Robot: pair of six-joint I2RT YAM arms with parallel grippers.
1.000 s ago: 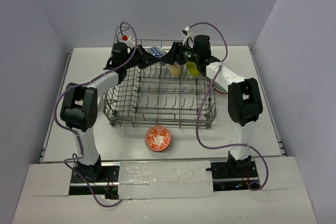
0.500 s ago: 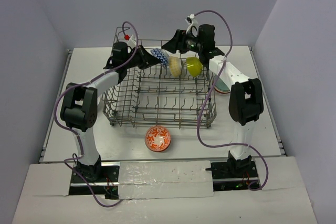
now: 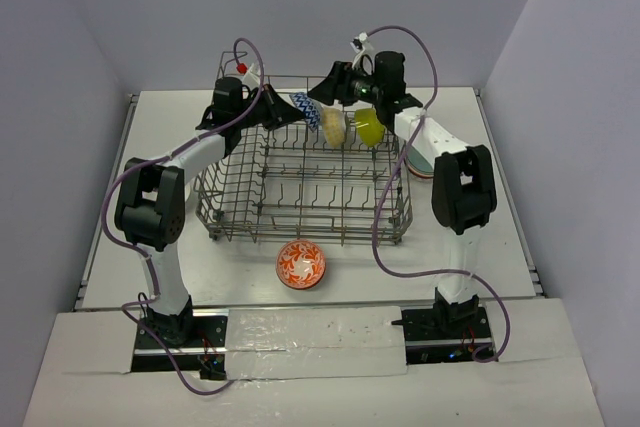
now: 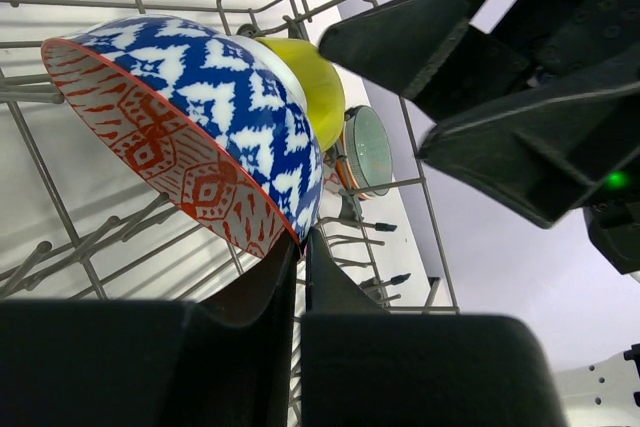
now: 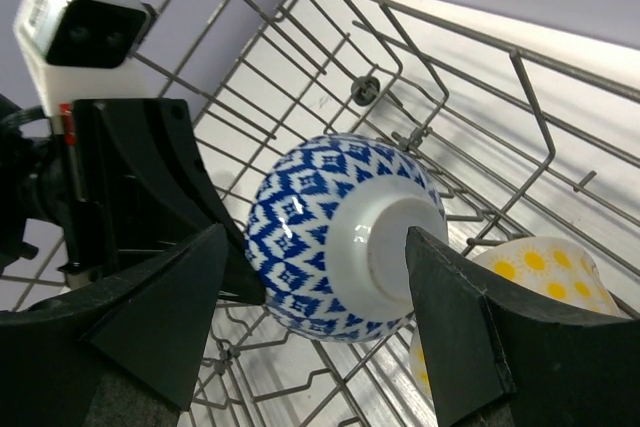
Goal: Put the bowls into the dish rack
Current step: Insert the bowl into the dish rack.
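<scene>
top external view: the left gripper (image 3: 282, 107) sits at the far left corner of the dish rack (image 3: 300, 227), and the right gripper (image 3: 326, 94) faces it from close by, above the far rail. left wrist view: the left gripper's fingers are closed to a narrow slit and pinch the rim of the blue-white bowl (image 4: 200, 127), which stands on edge directly ahead of the fingertips, over the rack wires. the lime bowl (image 4: 318, 87) is just behind it, farther from the left gripper. right wrist view: the right gripper's fingers are spread wide and hold nothing. the blue-white bowl's foot shows between them, and contact with either finger cannot be determined. the pale yellow bowl (image 5: 545, 267) stands in the rack just beside the right gripper. the red-white bowl (image 3: 301, 265) rests on the table (image 3: 480, 257) outside the rack's near wall, well apart from both grippers.
</scene>
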